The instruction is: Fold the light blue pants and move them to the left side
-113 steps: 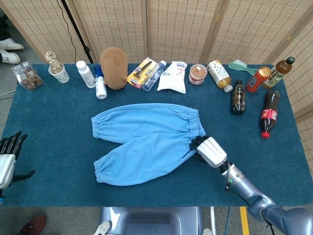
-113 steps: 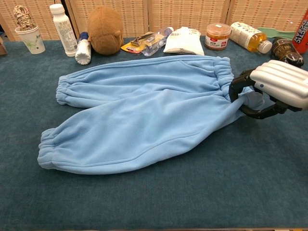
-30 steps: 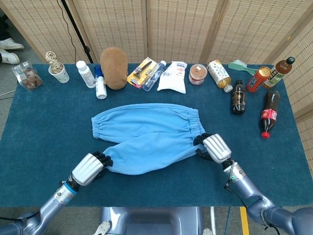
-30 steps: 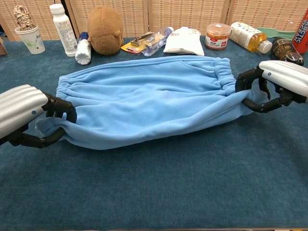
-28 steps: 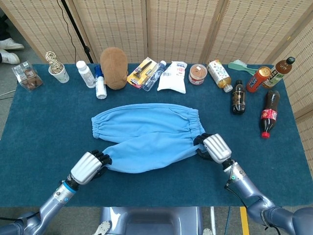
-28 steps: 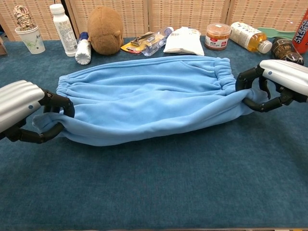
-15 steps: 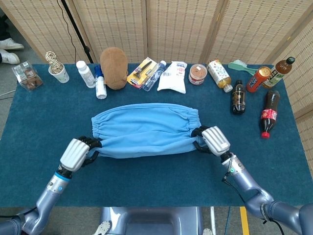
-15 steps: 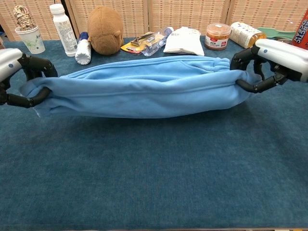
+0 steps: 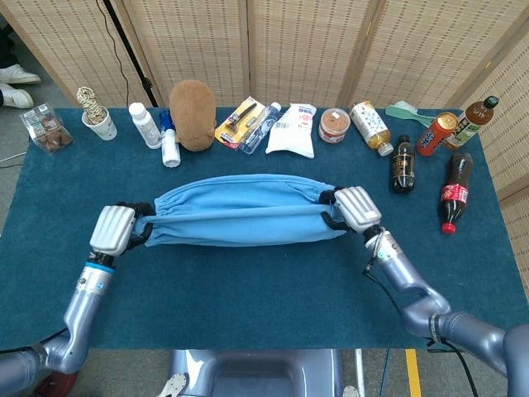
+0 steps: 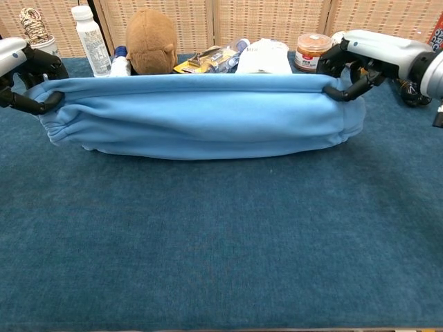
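At the middle of the blue table (image 9: 248,289), the light blue pants (image 9: 240,217) now hang stretched lengthwise, their near leg lifted off the cloth where it lay splayed before. The left hand (image 9: 113,229), earlier idle at the table's edge, grips the cuff end; the right hand (image 9: 355,208), raised higher, pinches the waistband end, both further back toward the brown plush toy (image 9: 193,102).
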